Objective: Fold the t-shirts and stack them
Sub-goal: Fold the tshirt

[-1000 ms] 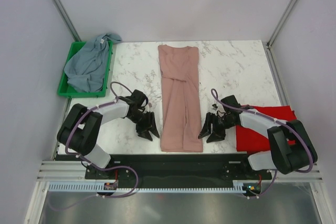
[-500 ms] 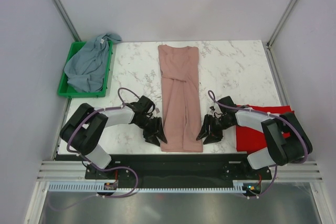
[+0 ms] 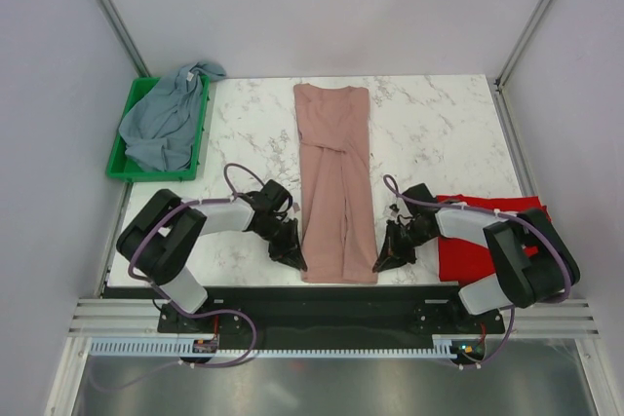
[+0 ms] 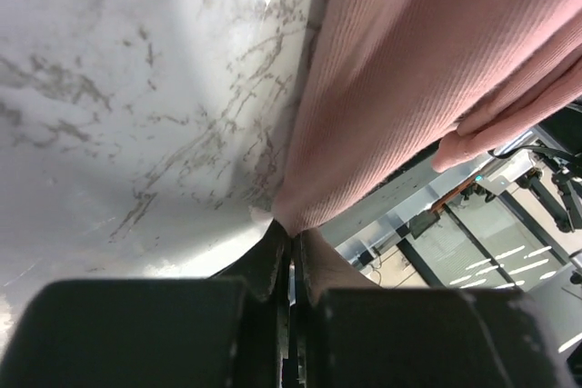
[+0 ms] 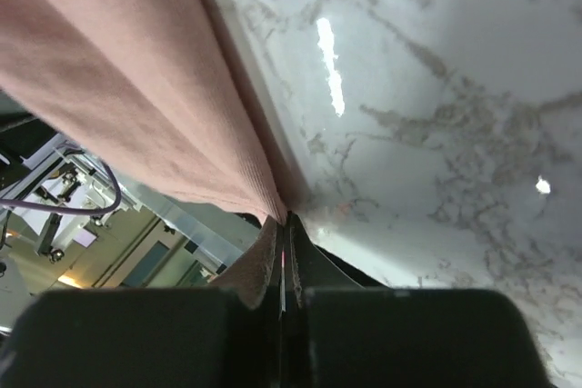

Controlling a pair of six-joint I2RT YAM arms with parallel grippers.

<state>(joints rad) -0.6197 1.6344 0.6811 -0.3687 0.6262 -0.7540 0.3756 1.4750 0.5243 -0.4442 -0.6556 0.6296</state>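
Note:
The dusty-pink t-shirt (image 3: 334, 182) lies as a long narrow strip down the middle of the marble table. My left gripper (image 3: 294, 260) is low at its near left corner. In the left wrist view the left gripper (image 4: 292, 233) is shut on the edge of the pink cloth (image 4: 409, 70). My right gripper (image 3: 382, 262) is at the near right corner. In the right wrist view the right gripper (image 5: 287, 221) is shut on the pink hem (image 5: 118, 70). The red t-shirt (image 3: 492, 241) lies flat at the near right. The grey-blue t-shirt (image 3: 164, 124) is bunched in the bin.
A green plastic bin (image 3: 121, 165) stands at the table's left edge and holds the grey-blue cloth. The table's near edge (image 3: 331, 287) runs just below both grippers. Grey walls close in the left, the right and the back.
Both grippers moved inward and down to the pink t-shirt's near corners. Their jaws went from open to shut on the cloth.

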